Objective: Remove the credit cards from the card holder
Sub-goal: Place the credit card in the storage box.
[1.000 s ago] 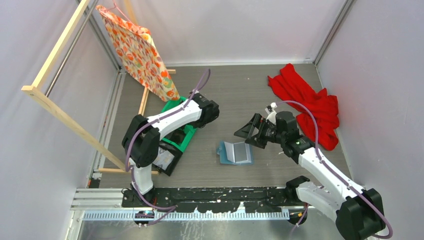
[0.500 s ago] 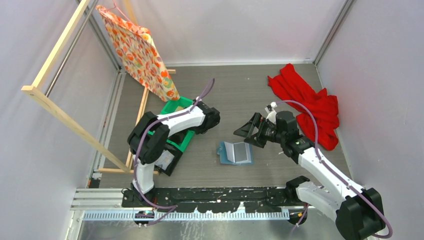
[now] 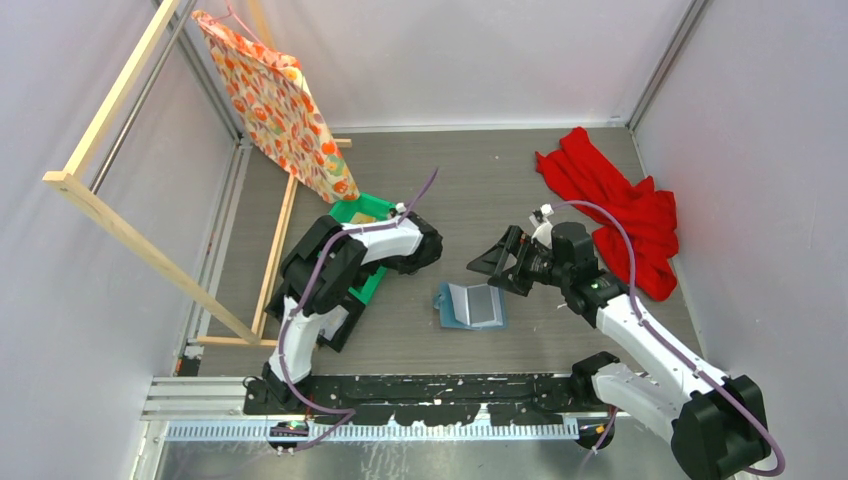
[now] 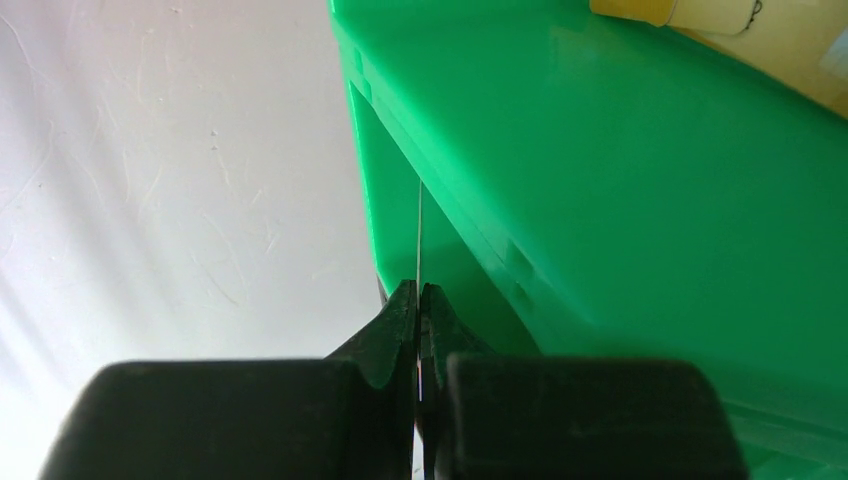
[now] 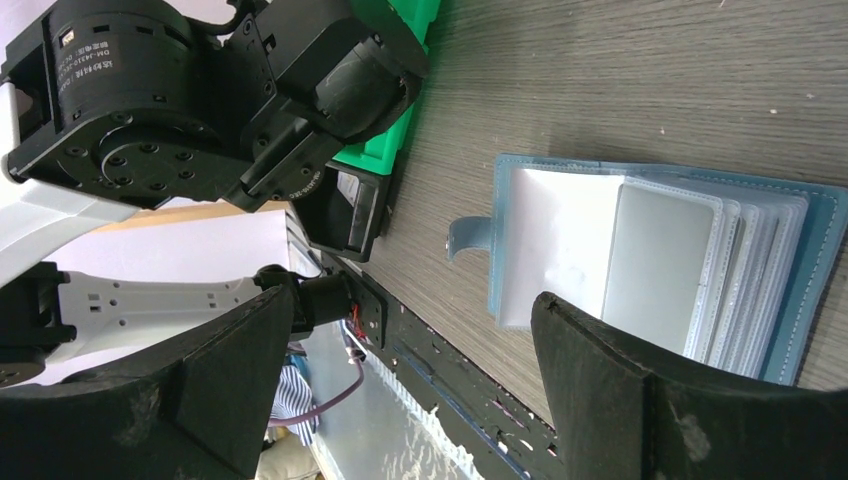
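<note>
The blue-teal card holder (image 3: 470,305) lies open on the table, its tab to the left. In the right wrist view its clear sleeves hold pale grey credit cards (image 5: 660,265) inside the blue cover (image 5: 822,250). My right gripper (image 3: 487,275) is open and empty, just right of and above the holder; its jaws (image 5: 415,300) stand wide apart. My left gripper (image 4: 418,295) is shut on a thin credit card (image 4: 419,235), seen edge-on, right against the green bin (image 4: 620,180). In the top view the left gripper is hidden under its own arm.
The green bin (image 3: 372,282) stands left of the holder with a black box (image 3: 335,320) in front of it. A red cloth (image 3: 610,195) lies at the back right. A patterned cloth (image 3: 285,105) hangs on a wooden rack (image 3: 120,225) at the left.
My left arm has folded, its elbow swinging right toward the bin, and its wrist has shifted slightly right. The right arm and the card holder have not moved.
</note>
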You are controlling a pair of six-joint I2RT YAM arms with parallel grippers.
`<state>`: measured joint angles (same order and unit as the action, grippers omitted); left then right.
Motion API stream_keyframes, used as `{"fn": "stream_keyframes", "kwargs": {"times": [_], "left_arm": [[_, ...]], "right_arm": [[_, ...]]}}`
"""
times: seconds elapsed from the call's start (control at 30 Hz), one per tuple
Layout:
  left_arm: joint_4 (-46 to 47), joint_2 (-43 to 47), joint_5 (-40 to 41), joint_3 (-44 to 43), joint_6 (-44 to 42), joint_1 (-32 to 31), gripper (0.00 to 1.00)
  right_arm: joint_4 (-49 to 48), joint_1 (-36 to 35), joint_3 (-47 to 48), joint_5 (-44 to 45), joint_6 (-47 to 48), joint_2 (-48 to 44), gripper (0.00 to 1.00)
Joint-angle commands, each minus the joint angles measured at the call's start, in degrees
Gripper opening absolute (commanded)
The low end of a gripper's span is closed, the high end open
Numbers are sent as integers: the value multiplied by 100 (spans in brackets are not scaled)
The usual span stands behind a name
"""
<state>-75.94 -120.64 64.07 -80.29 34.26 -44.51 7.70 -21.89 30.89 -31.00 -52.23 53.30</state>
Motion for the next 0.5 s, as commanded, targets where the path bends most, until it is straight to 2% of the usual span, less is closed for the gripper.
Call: {"fn": "stream_keyframes", "kwargs": {"times": [0.0,0.1,0.4,0.47], "left_arm": [[126,67,122,-214,244,71,1],[131,46,-30,-259,198,122,1],[-84,92,-406,-321,229,136,28],[-37,219,-550,-325,140,136,30]], "right_arm": [[-242,14,11,-112,19,10,93],[-228,9,13,-144,36,-14,93],[-169,10,-17,-127,54,-127,93],[-115,9,15,-117,90,-143,93]]}}
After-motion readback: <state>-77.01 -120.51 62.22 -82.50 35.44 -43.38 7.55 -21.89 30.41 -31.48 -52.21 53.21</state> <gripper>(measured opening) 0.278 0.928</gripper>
